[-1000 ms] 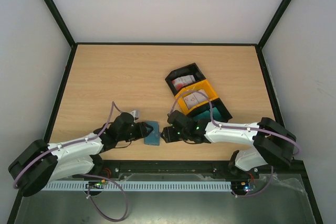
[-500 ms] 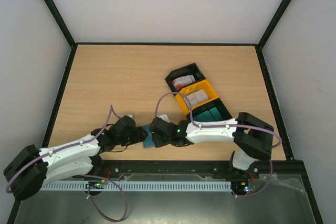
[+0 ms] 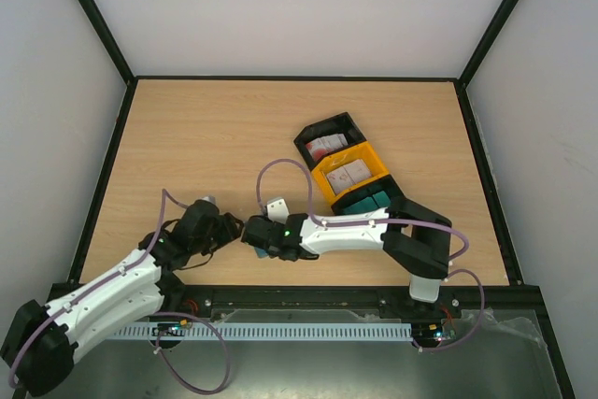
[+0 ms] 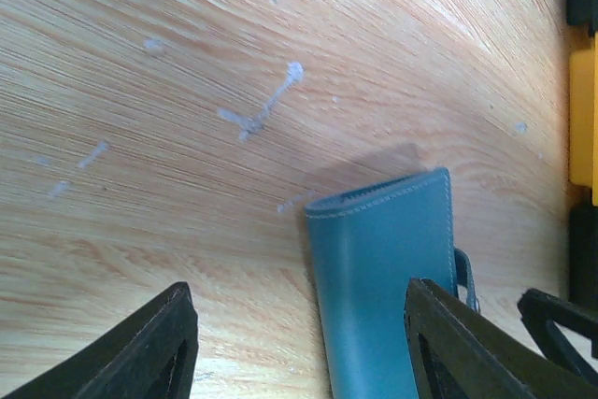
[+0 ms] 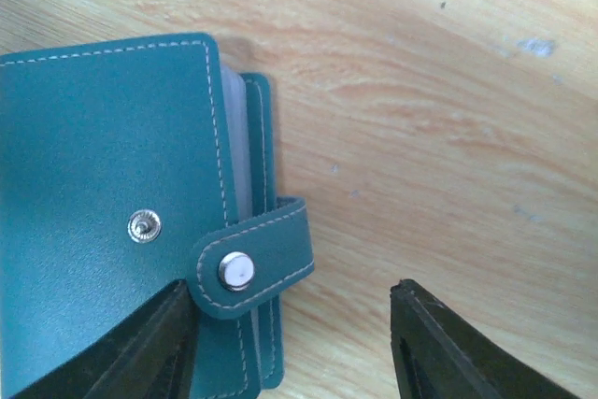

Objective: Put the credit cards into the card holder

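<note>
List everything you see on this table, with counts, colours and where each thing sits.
Wallet: one, teal, folded, near the front edge.
Bins: three, joined in a row right of centre: black bin, yellow bin, second black bin.
Cards: three showing, white with red marks, one in the first black bin, two in the yellow bin.
Table: one, light wood.
Left gripper: open, at the wallet.
Right gripper: open, over the wallet's tab.

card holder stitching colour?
Pale off-white, on the teal card holder. It shows best in the right wrist view.
</note>
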`<state>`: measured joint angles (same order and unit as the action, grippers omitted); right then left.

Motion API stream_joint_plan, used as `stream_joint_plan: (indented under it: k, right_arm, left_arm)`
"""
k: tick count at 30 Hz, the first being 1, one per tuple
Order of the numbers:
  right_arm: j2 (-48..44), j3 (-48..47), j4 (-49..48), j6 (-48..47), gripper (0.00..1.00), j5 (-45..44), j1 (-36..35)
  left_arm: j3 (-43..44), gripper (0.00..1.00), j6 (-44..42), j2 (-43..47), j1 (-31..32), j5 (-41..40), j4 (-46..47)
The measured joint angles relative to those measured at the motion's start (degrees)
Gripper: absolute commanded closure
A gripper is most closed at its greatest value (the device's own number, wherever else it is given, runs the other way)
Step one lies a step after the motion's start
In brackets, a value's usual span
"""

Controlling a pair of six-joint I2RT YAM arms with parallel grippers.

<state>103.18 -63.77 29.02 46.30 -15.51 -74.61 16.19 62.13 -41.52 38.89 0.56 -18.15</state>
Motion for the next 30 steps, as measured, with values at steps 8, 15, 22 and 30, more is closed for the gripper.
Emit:
stream_joint_plan:
  k: [8, 15, 22, 30]
  right_arm:
    - [3.6, -5.9, 10.6, 4.3, 0.71, -8.4, -0.9]
    - [4.1, -7.2, 14.1, 5.5, 0.77, -10.8, -0.9]
    - [3.6, -6.6, 12.4, 5.4, 0.81, -9.4, -0.9]
    - [2.1, -2.5, 7.0, 4.9, 0.85, -6.3, -0.6]
  left_arm:
    - [0.0, 0.39, -2.7, -0.8, -4.5, 3.9, -0.1]
    - [-0.2, 0.4, -3.8, -0.8, -4.9, 5.4, 0.6]
    - [-0.8, 0.4, -4.0, -0.3, -5.1, 6.2, 0.9]
    - [-1.2, 0.44, -4.1, 0.3, -5.1, 7.0, 0.9]
